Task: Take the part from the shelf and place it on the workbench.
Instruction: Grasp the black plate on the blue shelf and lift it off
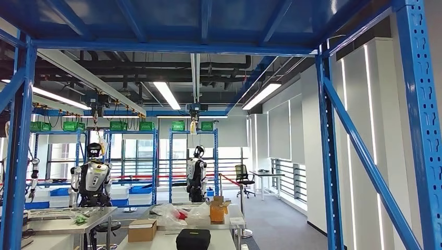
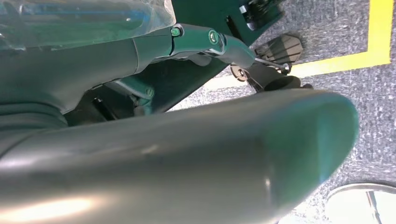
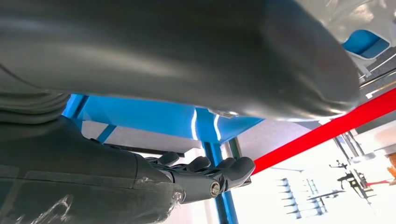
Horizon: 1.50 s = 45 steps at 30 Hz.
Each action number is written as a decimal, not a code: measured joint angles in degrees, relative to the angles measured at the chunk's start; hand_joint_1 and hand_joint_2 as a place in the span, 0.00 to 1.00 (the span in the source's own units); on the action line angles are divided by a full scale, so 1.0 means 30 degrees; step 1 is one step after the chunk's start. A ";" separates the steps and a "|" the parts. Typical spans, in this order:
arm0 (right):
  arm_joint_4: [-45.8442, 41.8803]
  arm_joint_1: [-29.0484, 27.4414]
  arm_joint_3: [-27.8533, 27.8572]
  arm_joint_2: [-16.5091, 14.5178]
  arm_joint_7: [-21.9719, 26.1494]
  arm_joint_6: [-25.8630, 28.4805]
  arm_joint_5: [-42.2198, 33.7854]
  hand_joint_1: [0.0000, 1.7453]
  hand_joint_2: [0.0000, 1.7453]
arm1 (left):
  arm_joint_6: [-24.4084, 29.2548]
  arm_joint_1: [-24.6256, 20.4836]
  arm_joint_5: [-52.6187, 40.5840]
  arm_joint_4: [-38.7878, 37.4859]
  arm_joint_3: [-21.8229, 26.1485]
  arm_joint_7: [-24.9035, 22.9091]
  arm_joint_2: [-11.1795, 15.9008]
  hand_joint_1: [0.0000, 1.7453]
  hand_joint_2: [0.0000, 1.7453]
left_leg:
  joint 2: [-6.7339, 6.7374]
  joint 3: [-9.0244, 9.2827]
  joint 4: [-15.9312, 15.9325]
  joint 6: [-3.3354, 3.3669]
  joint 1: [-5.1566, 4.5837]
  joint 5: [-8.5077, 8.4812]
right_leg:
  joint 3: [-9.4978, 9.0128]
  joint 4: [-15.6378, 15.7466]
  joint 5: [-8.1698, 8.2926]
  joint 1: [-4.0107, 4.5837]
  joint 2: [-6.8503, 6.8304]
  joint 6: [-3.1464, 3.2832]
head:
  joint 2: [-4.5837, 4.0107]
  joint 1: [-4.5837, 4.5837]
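Left robot hand (image 2: 219,44): fingers stretched out, holds nothing, floor beyond it.
Right robot hand (image 3: 205,172): fingers apart, empty, blue shelf post (image 3: 215,154) just behind.

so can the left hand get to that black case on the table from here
probably not: the left hand hangs low over the carpet near the yellow line, while the black case sits on a table farther ahead.
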<state>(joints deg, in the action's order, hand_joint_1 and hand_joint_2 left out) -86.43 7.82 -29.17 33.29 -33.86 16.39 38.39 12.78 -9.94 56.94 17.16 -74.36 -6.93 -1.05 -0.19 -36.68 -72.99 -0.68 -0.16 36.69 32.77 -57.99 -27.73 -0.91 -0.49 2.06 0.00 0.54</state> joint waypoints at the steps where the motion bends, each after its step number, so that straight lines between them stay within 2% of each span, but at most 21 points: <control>1: 0.0002 0.0001 -0.0002 -0.0011 0.0009 0.0011 -0.0007 0.00 0.00 | -0.0002 -0.0001 0.0011 0.0002 0.0000 -0.0013 -0.0007 0.00 0.00 | -0.0002 0.0168 0.0637 0.0087 -0.0004 -0.0689 | -0.0128 -0.0001 -0.0079 0.0032 0.0026 -0.0008 | 0.0000 0.0014; 3: 0.0002 0.0006 0.0003 -0.0031 0.0022 0.0044 -0.0016 0.00 0.00 | 0.0000 0.0016 0.0040 0.0000 0.0000 -0.0077 0.0016 0.00 0.00 | -0.0017 0.1023 0.2998 0.0395 -0.0065 -0.2266 | -0.0397 0.0016 -0.0238 0.0105 0.0071 -0.0052 | 0.0000 0.0018; 4: 0.0006 0.0011 0.0002 -0.0042 0.0025 0.0058 -0.0018 0.00 0.00 | 0.0002 0.0033 0.0042 -0.0004 -0.0002 -0.0104 0.0031 0.00 0.00 | -0.0024 0.1395 0.3994 0.0556 -0.0116 -0.2718 | -0.0476 0.0028 -0.0288 0.0127 0.0093 -0.0115 | 0.0002 0.0015; 5: 0.0009 0.0008 -0.0004 -0.0069 0.0027 0.0073 -0.0031 0.00 0.00 | 0.0002 0.0050 0.0042 -0.0007 -0.0004 -0.0115 0.0046 0.00 0.00 | -0.0029 0.1617 0.4619 0.0681 -0.0177 -0.2866 | -0.0489 0.0038 -0.0316 0.0132 0.0101 -0.0199 | 0.0002 0.0008; 7: 0.0020 0.0006 -0.0016 -0.0120 0.0031 0.0097 -0.0060 0.00 0.00 | 0.0002 0.0066 0.0035 -0.0009 -0.0007 -0.0100 0.0049 0.00 0.00 | -0.0033 0.1725 0.5024 0.0807 -0.0252 -0.2762 | -0.0459 0.0101 -0.0311 0.0109 0.0089 -0.0430 | 0.0002 0.0007; 9: 0.0024 0.0041 0.0020 -0.0135 0.0035 0.0126 -0.0075 0.00 0.00 | 0.0005 0.0069 0.0027 -0.0005 -0.0007 -0.0086 0.0015 0.00 0.00 | -0.0036 0.1958 0.5355 0.0916 -0.0136 -0.2846 | -0.0475 0.0038 -0.0450 0.0094 0.0057 -0.0638 | 0.0002 -0.0018; 10: 0.0029 0.0075 0.0044 -0.0135 0.0036 0.0144 -0.0075 0.00 0.00 | 0.0013 0.0070 0.0024 -0.0005 -0.0007 -0.0086 0.0000 0.00 0.00 | -0.0037 0.2100 0.5524 0.0977 -0.0066 -0.2909 | -0.0306 -0.0392 -0.0718 0.0095 0.0063 -0.0728 | 0.0002 -0.0037; 11: 0.0040 0.0089 0.0062 -0.0133 0.0040 0.0158 -0.0075 0.00 0.00 | 0.0020 0.0071 0.0022 -0.0005 -0.0007 -0.0088 -0.0013 0.00 0.00 | -0.0035 0.2228 0.5640 0.1029 -0.0002 -0.2952 | 0.0098 -0.1236 -0.1151 0.0077 0.0075 -0.0814 | 0.0002 -0.0084; 13: 0.0091 0.0040 0.0036 -0.0144 0.0044 0.0175 -0.0076 0.00 0.00 | 0.0042 0.0072 0.0015 -0.0009 -0.0007 -0.0098 -0.0009 0.00 0.00 | -0.0036 0.2268 0.5662 0.1085 -0.0005 -0.2917 | 0.1469 -0.3734 -0.2149 0.0026 0.0092 -0.0977 | 0.0000 -0.0149; 14: 0.0124 -0.0007 0.0018 -0.0147 0.0047 0.0175 -0.0078 0.00 0.00 | 0.0066 0.0072 0.0007 -0.0009 -0.0007 -0.0104 -0.0011 0.00 0.00 | -0.0037 0.2276 0.5644 0.1095 -0.0007 -0.2876 | 0.2075 -0.4706 -0.2372 -0.0001 0.0091 -0.1044 | 0.0000 -0.0180; 15: 0.0157 -0.0042 0.0004 -0.0151 0.0049 0.0175 -0.0080 0.00 0.00 | 0.0104 0.0072 -0.0003 -0.0009 -0.0007 -0.0099 -0.0013 0.00 0.00 | -0.0041 0.2302 0.5620 0.1090 -0.0008 -0.2826 | 0.2393 -0.5055 -0.2220 -0.0021 0.0089 -0.1094 | 0.0000 -0.0200; 16: 0.0182 -0.0053 0.0000 -0.0153 0.0051 0.0178 -0.0080 0.00 0.00 | 0.0158 0.0072 -0.0013 -0.0009 -0.0007 -0.0078 -0.0015 0.00 0.00 | -0.0046 0.2353 0.5583 0.1060 -0.0006 -0.2755 | 0.2318 -0.4611 -0.1667 -0.0041 0.0086 -0.1121 | 0.0000 -0.0220; 18: 0.0208 -0.0045 0.0004 -0.0155 0.0051 0.0186 -0.0058 0.00 0.00 | 0.0257 0.0072 -0.0040 -0.0009 -0.0007 -0.0029 -0.0018 0.00 0.00 | -0.0055 0.2501 0.5484 0.0943 -0.0003 -0.2555 | 0.1344 -0.2208 -0.0176 -0.0089 0.0045 -0.1100 | 0.0000 -0.0255; 19: 0.0219 -0.0052 -0.0011 -0.0160 0.0047 0.0184 -0.0024 0.00 0.00 | 0.0273 0.0070 -0.0065 -0.0009 -0.0009 -0.0016 -0.0018 0.00 0.00 | -0.0053 0.2529 0.5392 0.0842 -0.0055 -0.2436 | 0.0839 -0.1048 0.0291 -0.0087 0.0016 -0.1042 | 0.0000 -0.0250; 20: 0.0230 -0.0072 -0.0027 -0.0168 0.0042 0.0167 0.0016 0.00 0.00 | 0.0255 0.0067 -0.0107 -0.0009 -0.0013 -0.0022 -0.0016 0.00 0.00 | -0.0048 0.2528 0.5336 0.0744 -0.0092 -0.2348 | 0.0528 -0.0351 0.0475 -0.0069 0.0009 -0.0938 | 0.0000 -0.0240; 21: 0.0239 -0.0118 -0.0051 -0.0177 0.0035 0.0139 0.0072 0.00 0.00 | 0.0207 0.0066 -0.0165 -0.0009 -0.0016 -0.0047 -0.0009 0.00 0.00 | -0.0041 0.2513 0.5265 0.0729 -0.0143 -0.2254 | 0.0408 -0.0077 0.0439 -0.0058 0.0012 -0.0836 | 0.0002 -0.0232; 25: 0.0242 -0.0281 -0.0233 -0.0222 -0.0022 -0.0159 0.0235 0.00 0.00 | -0.0035 0.0046 -0.0522 -0.0009 -0.0093 -0.0310 0.0002 0.00 0.00 | -0.0030 0.2568 0.5263 0.1155 -0.0187 -0.2205 | 0.0397 -0.0033 0.0386 -0.0023 0.0062 -0.0614 | 0.0000 -0.0128; 28: 0.0259 -0.0334 -0.0444 -0.0306 -0.0056 -0.0483 0.0273 0.00 0.00 | 0.0125 0.0024 -0.0814 -0.0009 -0.0159 -0.0530 0.0024 0.00 0.00 | -0.0033 0.2618 0.5395 0.1047 -0.0155 -0.2237 | 0.0391 -0.0037 0.0333 0.0033 0.0051 -0.0490 | 0.0000 -0.0082; 32: 0.0473 -0.0210 -0.0894 -0.0668 0.0016 -0.0812 0.0204 0.00 0.00 | 0.0938 0.0127 -0.0660 -0.0007 -0.0164 -0.0256 0.0215 0.00 0.00 | -0.0032 0.2688 0.5556 0.0486 -0.0076 -0.2277 | 0.0385 -0.0045 0.0322 0.0087 0.0046 -0.0388 | 0.0000 -0.0049; 33: 0.0593 -0.0088 -0.1052 -0.0817 0.0062 -0.0834 0.0139 0.00 0.00 | 0.1186 0.0159 -0.0596 -0.0003 -0.0153 -0.0199 0.0293 0.00 0.00 | -0.0030 0.2697 0.5570 0.0437 -0.0067 -0.2283 | 0.0382 -0.0046 0.0325 0.0093 0.0049 -0.0378 | 0.0000 -0.0053; 45: 0.2412 0.1411 -0.3277 -0.2465 0.0149 -0.0969 -0.0822 0.00 0.00 | 0.3687 0.0702 0.1228 0.0436 0.0412 0.0698 0.1587 0.00 0.00 | -0.0025 0.2751 0.5585 0.0341 -0.0078 -0.2332 | 0.0296 -0.0019 0.0357 0.0091 0.0039 -0.0342 | 0.0000 -0.0062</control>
<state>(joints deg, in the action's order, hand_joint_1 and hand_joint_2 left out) -79.19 12.06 -39.01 25.89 -33.41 13.48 35.92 23.84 -7.84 60.63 18.47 -73.12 -4.83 3.71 -0.26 -28.42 -56.24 0.34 -0.40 29.69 33.66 -58.04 -26.66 -0.64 -0.37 1.04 0.00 0.35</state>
